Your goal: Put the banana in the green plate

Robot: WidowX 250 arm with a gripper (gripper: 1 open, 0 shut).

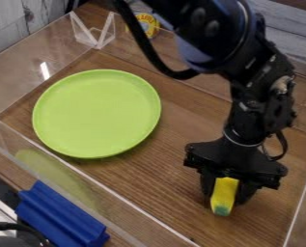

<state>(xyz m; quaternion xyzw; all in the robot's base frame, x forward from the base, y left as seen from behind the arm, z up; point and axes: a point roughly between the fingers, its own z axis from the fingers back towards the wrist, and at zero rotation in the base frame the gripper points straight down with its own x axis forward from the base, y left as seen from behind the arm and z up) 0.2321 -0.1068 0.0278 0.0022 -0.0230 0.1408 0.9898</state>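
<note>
Gripper (228, 189): pointing down, pinching banana (224, 198) at table (142, 183) right side. Green plate (96, 113): well apart, left. Blue block (59, 218): front-left. Clear walls (20, 58) surround.

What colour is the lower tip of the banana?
Dark green; the rest of the banana is yellow. The single camera view shows it, low on the right.

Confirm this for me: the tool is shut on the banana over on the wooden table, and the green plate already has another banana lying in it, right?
Not quite. In the camera view the green plate is bare; nothing lies in it. The rest holds: the tool is shut on the banana, down at the wooden table, apart from the plate.
</note>
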